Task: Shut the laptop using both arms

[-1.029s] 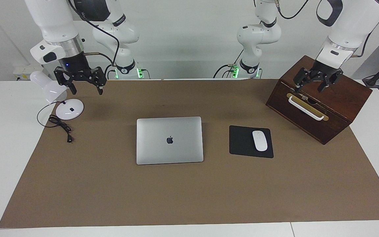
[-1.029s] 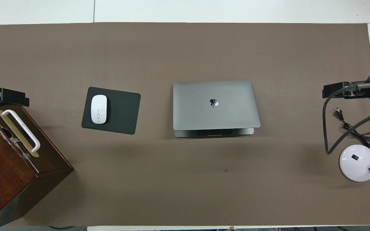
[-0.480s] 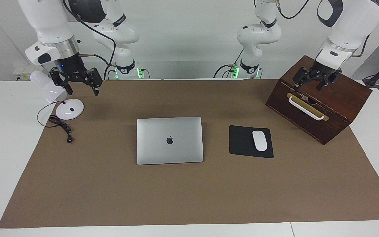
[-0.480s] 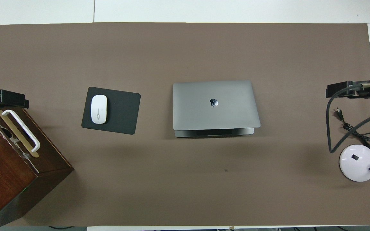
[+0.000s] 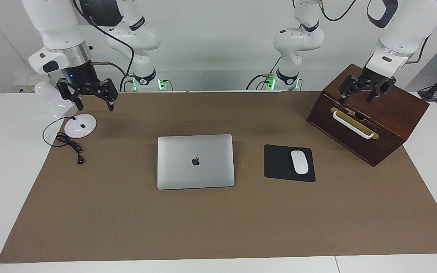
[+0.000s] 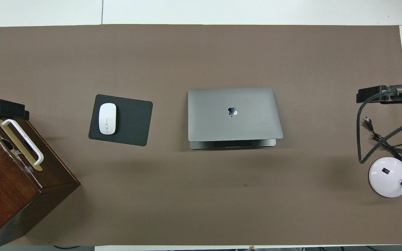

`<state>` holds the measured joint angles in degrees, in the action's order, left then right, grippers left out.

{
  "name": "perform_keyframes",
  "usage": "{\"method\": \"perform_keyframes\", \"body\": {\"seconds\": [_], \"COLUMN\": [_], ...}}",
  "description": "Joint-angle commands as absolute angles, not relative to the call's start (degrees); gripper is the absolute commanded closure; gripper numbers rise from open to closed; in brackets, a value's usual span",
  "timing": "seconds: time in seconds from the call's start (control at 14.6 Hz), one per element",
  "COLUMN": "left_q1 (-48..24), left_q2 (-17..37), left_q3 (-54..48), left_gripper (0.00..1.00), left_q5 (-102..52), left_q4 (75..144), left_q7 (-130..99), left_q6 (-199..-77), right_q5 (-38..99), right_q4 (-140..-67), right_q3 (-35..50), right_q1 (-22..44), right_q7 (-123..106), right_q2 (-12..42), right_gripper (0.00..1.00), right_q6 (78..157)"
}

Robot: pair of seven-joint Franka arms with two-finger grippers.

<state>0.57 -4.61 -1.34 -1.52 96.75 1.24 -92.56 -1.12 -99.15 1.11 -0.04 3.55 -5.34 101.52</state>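
The silver-grey laptop (image 5: 195, 161) (image 6: 234, 113) lies mid-table on the brown mat, apple logo up. Its lid hangs low over the base, and a thin strip of base (image 6: 232, 144) shows on the side nearer the robots. My right gripper (image 5: 93, 103) (image 6: 375, 94) hangs open and empty in the air over the mat's edge by the desk lamp, well away from the laptop. My left gripper (image 5: 357, 99) (image 6: 2, 109) is open and empty above the wooden box, just over its handle edge. Neither gripper touches the laptop.
A black mouse pad (image 5: 279, 163) with a white mouse (image 5: 299, 162) lies beside the laptop toward the left arm's end. A dark wooden box (image 5: 370, 113) with a white handle stands at that end. A white desk lamp (image 5: 80, 125) and its cable (image 5: 68, 144) sit at the right arm's end.
The right gripper has drifted a little toward the lamp end. The left gripper has stayed almost still over the box. The laptop has not moved.
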Motion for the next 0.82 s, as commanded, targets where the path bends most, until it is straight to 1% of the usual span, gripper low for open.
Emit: {"method": "perform_keyframes", "body": {"seconds": [0.0,0.75], "left_q1": [0.97,1.23], "left_q2": [-3.87,-3.96], "left_q3": [-1.49,-1.49], "left_gripper": [0.00,0.00], "left_q5": [-1.23,-1.49], "left_q4": [95.36,95.36], "left_q7": [0.88,0.88], "left_q6": [-91.14,-91.23], "right_q5": [-0.79,-0.79], "right_q4": [-100.19,-99.93], "right_q3": [1.49,1.49], "right_q1": [-1.41,-1.50], "right_q7": [1.05,0.97], "right_q2": [-5.71,-5.63], "right_gripper": [0.00,0.00], "right_q6": [102.74,102.74]}}
